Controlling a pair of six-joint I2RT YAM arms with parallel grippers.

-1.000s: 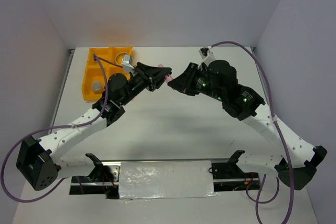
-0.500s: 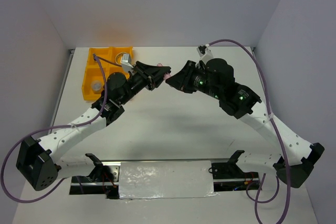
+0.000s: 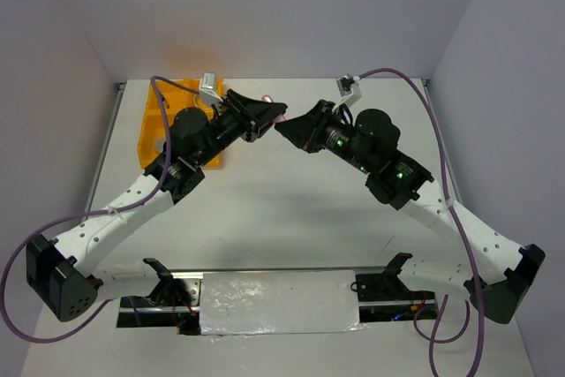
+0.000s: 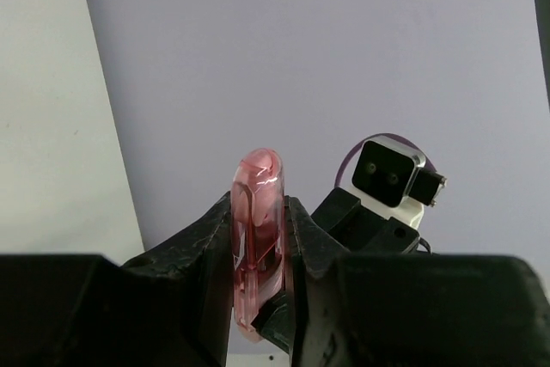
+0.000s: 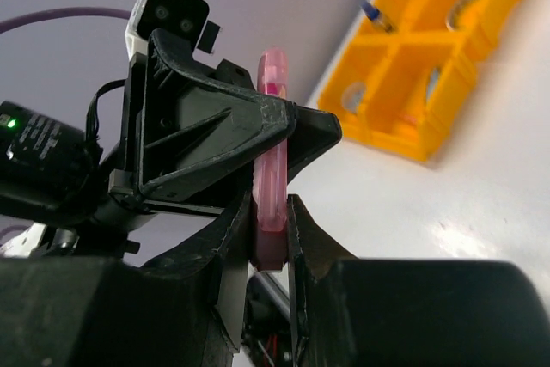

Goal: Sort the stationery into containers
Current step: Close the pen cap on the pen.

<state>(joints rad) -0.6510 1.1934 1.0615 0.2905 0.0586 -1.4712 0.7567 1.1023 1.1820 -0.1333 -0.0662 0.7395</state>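
A pink tapered piece [image 3: 281, 116] hangs in the air above the table's far middle, where my two grippers meet tip to tip. My left gripper [image 3: 270, 113] is shut on it; in the left wrist view the pink piece [image 4: 258, 221] stands upright between the jaws of the left gripper [image 4: 259, 242]. My right gripper [image 3: 288, 127] is shut on its other end; the right wrist view shows the pink piece [image 5: 271, 182] clamped in the right gripper [image 5: 270, 217], with the left gripper's fingers [image 5: 258, 122] around its upper part. The orange-yellow tray [image 3: 152, 134] lies far left, partly under my left arm.
In the right wrist view the tray [image 5: 411, 33] shows its four compartments, with a blue piece [image 5: 371, 10] in a far one and small items in others, too blurred to name. Walls close the table at the back and both sides.
Both grippers stay shut on the pink piece. Their meeting point has risen and moved slightly back. My left arm has swung up over the tray; my right arm has turned a little.
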